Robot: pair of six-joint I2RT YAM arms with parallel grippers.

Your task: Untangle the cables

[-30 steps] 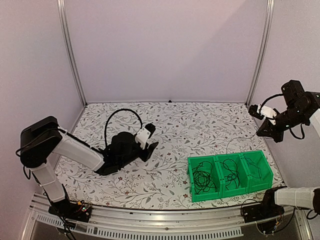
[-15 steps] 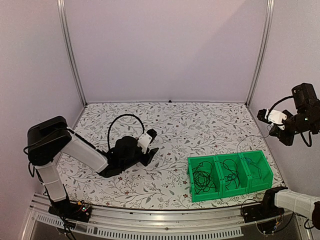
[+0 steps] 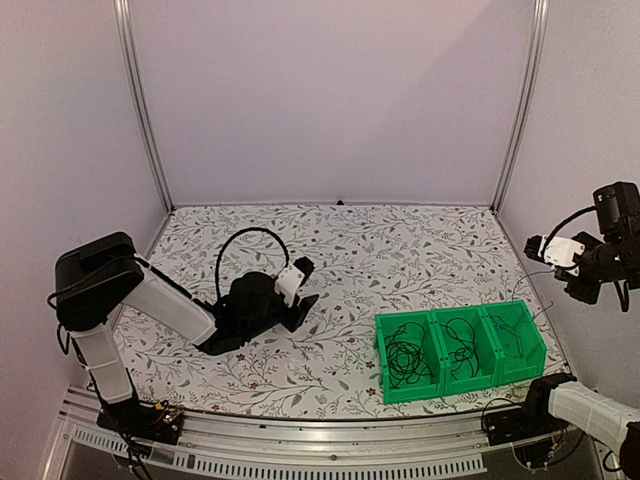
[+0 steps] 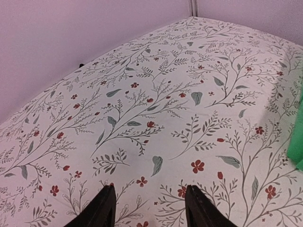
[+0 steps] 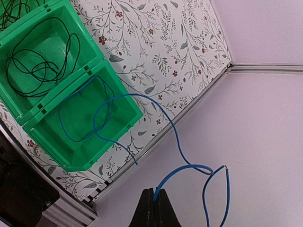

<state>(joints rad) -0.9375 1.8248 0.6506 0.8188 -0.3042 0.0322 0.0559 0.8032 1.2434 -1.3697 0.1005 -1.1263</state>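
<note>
From above, my right gripper point(image 3: 582, 290) has swung out beyond the table's right edge, away from the bins point(image 3: 462, 385), so I judge one strand is being drawn clear. The black cables point(image 3: 405, 355) lie coiled in the left and middle bins. On the left wrist view, the left gripper point(image 4: 150, 189) is spread wide and empty over the table point(image 4: 142, 94). On the right wrist view, the jaws are pinched together on the blue cable point(image 5: 175, 137), thin and kinked near the grip. It trails in loose loops down into the end bin.

bins point(image 3: 462, 386) at near right of table point(image 3: 400, 250), cables point(image 3: 405, 358) inside, one cable point(image 5: 156, 104) trailing out rightward
</note>
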